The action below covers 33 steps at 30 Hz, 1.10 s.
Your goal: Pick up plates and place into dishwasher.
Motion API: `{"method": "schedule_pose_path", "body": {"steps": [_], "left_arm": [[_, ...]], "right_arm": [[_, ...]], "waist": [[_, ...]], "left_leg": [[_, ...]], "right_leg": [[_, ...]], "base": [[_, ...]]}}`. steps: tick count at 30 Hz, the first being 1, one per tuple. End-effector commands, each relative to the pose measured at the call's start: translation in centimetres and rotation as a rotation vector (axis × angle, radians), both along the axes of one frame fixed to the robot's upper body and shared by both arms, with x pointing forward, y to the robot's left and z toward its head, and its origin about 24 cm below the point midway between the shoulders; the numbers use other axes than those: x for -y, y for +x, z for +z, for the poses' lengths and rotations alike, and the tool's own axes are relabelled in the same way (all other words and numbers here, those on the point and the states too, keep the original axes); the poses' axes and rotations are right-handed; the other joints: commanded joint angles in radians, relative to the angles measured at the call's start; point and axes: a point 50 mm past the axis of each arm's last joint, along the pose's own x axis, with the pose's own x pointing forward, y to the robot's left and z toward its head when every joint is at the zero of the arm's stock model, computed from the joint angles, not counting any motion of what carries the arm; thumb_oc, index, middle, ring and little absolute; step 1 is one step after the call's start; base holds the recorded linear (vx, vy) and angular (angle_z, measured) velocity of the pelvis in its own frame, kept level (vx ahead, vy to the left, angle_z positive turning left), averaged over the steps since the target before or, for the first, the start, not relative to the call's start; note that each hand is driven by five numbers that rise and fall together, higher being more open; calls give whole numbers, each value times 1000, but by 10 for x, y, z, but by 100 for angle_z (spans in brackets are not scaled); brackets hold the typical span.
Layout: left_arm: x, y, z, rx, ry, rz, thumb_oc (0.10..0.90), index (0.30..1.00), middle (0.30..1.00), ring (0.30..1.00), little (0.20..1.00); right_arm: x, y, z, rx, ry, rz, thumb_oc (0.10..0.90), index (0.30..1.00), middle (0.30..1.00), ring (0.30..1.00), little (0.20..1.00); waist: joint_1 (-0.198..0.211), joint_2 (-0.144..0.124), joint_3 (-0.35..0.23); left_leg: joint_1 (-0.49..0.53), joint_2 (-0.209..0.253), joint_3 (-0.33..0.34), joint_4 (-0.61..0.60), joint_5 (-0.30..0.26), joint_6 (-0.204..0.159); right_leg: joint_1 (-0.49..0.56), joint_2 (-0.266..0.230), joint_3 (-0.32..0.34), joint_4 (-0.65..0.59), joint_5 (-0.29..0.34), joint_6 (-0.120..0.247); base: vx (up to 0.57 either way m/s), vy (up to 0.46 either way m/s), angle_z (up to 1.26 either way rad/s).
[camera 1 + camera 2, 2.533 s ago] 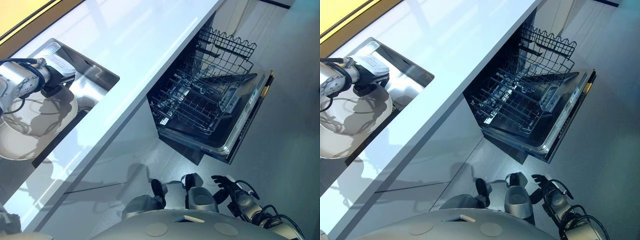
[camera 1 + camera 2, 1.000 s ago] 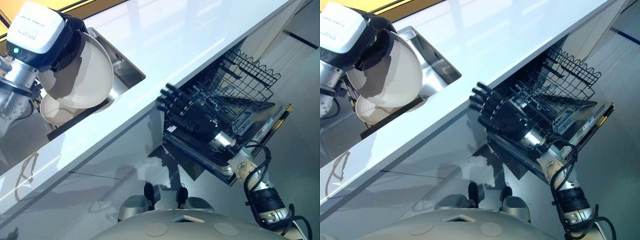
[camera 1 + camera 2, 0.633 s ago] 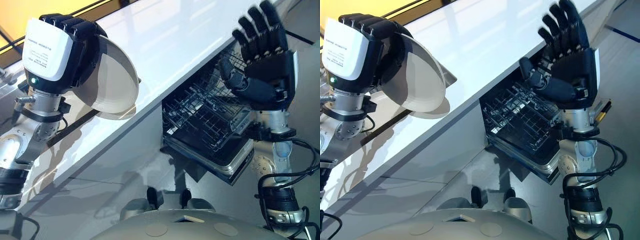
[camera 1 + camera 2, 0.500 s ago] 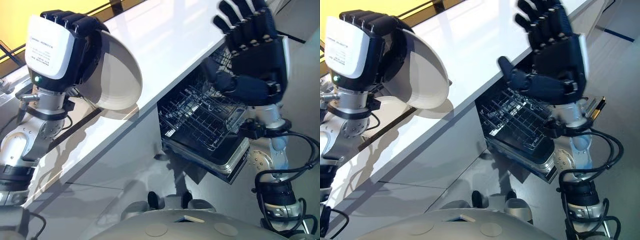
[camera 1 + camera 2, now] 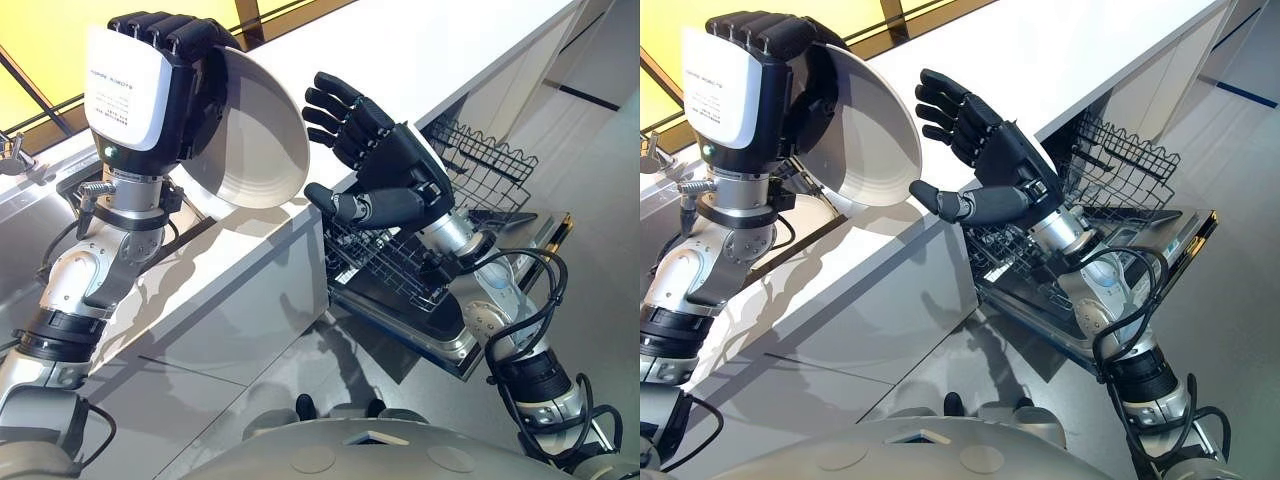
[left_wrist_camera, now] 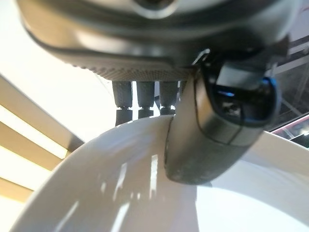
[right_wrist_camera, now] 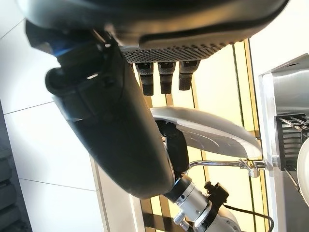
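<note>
The left hand is gripping a white plate by its rim, holding it on edge above the counter. The right hand, fingers spread wide, is reaching just beside the plate's face, with the dishwasher rack lying below and behind it.

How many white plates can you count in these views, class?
2: a white plate gripped in the left hand, held up above the countertop facing the open right hand, and another in the sink. More may be hidden in the sink behind the left arm.

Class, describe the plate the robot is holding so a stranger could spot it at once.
Start at the long white countertop. Above its near edge, the left hand grips a white plate upright on its rim. It alone is held in the air, facing the open right hand.
</note>
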Motion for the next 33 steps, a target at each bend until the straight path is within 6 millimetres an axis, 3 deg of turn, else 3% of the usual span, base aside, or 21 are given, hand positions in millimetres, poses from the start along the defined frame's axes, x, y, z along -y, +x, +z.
{"method": "schedule_pose_path", "body": {"steps": [1, 8, 14, 15, 16, 17, 25, 26, 27, 28, 33], "left_arm": [[2, 13, 50, 215, -117, -27, 100, 300, 300, 300, 200], [28, 10, 29, 170, -160, -165, 100, 300, 300, 300, 200], [54, -6, 16, 157, -192, -341, 100, 300, 300, 300, 200], [56, -8, 16, 157, -196, -358, 100, 300, 300, 300, 200], [59, -12, 16, 165, -189, -379, 100, 300, 300, 300, 200], [64, -16, 16, 173, -186, -408, 100, 300, 300, 300, 200], [73, -28, 22, 175, -172, -484, 100, 300, 300, 300, 200], [73, -28, 23, 155, -177, -490, 169, 359, 359, 359, 269], [72, -28, 22, 90, -205, -527, 410, 566, 566, 566, 510], [72, -28, 21, 46, -222, -555, 800, 900, 900, 900, 900], [70, -26, 7, -249, -365, -684, 800, 900, 900, 900, 900]], "right_arm": [[-16, 4, 50, 173, 196, 53, 800, 900, 900, 900, 900], [-28, 12, 33, 36, 212, -20, 800, 900, 900, 900, 900], [-19, 20, 7, -75, 188, -189, 800, 900, 900, 900, 900], [-18, 20, 5, -87, 188, -202, 679, 796, 796, 796, 779], [-16, 20, 0, -114, 193, -219, 322, 491, 491, 491, 422], [-15, 20, -5, -144, 199, -239, 100, 300, 300, 300, 200], [2, 21, -16, -168, 217, -388, 100, 300, 300, 300, 200], [5, 22, -15, -162, 216, -406, 100, 300, 300, 300, 200], [10, 21, -16, -155, 218, -433, 100, 300, 300, 300, 200], [12, 21, -17, -153, 222, -445, 100, 300, 300, 300, 200], [29, 20, -21, -145, 219, -530, 100, 300, 300, 300, 200]], "waist": [[4, -25, -64], [11, -26, -62], [11, -30, -59], [11, -29, -57], [10, -30, -56], [10, -30, -54], [9, -26, -47], [9, -26, -46], [11, -26, -44], [12, -25, -43], [20, -25, -39]], "left_leg": [[25, -28, 14, 10, -124, -14], [27, -28, 23, 10, -124, -15], [31, -27, 17, 6, -125, -12], [31, -27, 16, 6, -125, -12], [32, -27, 14, 6, -125, -11], [32, -27, 11, 5, -126, -11], [33, -28, -3, 2, -126, -9], [33, -28, -4, 2, -126, -9], [32, -28, -8, 2, -126, -8], [32, -28, -9, 2, -125, -8], [31, -29, -19, 2, -123, -5]], "right_leg": [[-37, 36, -13, 72, -94, 21], [-32, 35, -31, 67, -92, 23], [-29, 36, -24, 62, -91, 23], [-29, 36, -22, 63, -91, 23], [-29, 36, -21, 64, -91, 23], [-29, 36, -19, 66, -92, 23], [-29, 36, -20, 75, -98, 25], [-29, 36, -19, 76, -98, 25], [-29, 35, -21, 77, -99, 26], [-29, 34, -22, 77, -99, 27], [-29, 33, -26, 81, -99, 31]], "base": [[0, 0, 0], [0, 0, 0], [0, 0, 0], [0, 0, 0], [0, 0, 0], [0, 0, 0], [0, 0, 0], [5, 6, 7], [4, 4, 13], [3, 3, 17], [6, 3, 11]]}}
